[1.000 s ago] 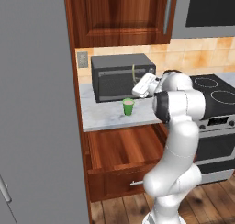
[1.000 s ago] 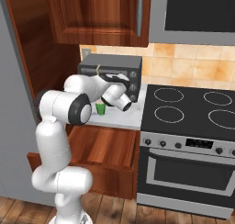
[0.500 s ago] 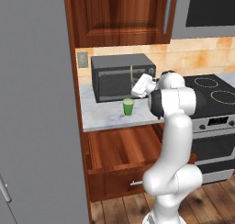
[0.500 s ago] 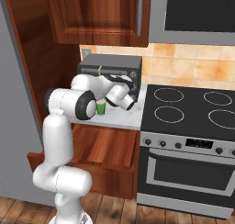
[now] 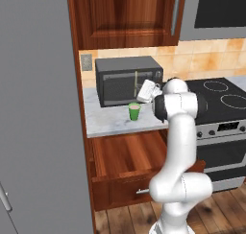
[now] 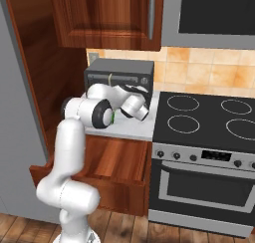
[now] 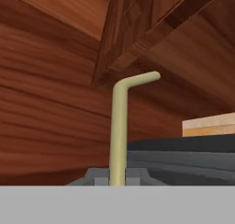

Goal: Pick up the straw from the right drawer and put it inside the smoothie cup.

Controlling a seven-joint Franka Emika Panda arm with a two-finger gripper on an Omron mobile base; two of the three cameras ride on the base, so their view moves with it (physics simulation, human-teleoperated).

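The straw [image 5: 136, 82] is a thin pale yellow stick held upright in front of the microwave, with my gripper [image 5: 140, 92] shut on its lower part. Its lower end hangs just above the green smoothie cup [image 5: 134, 112], which stands on the counter. In the hand view the straw [image 7: 118, 126] rises from between my fingertips [image 7: 98, 177], and its bent tip points right. From the right base camera the straw [image 6: 109, 79] shows against the microwave, and my arm hides most of the smoothie cup [image 6: 114, 118]. Below the counter the right drawer [image 5: 126, 154] stands pulled open.
A dark microwave [image 5: 126, 78] sits at the back of the grey counter [image 5: 103, 122]. The black stove [image 6: 209, 115] adjoins the counter on the right. Wooden wall cabinets [image 5: 127, 15] hang overhead. A tall grey panel [image 5: 38, 108] closes off the left side.
The arm's elbow and forearm have swung slightly. The hand with the straw has stayed almost in the same place above the cup.
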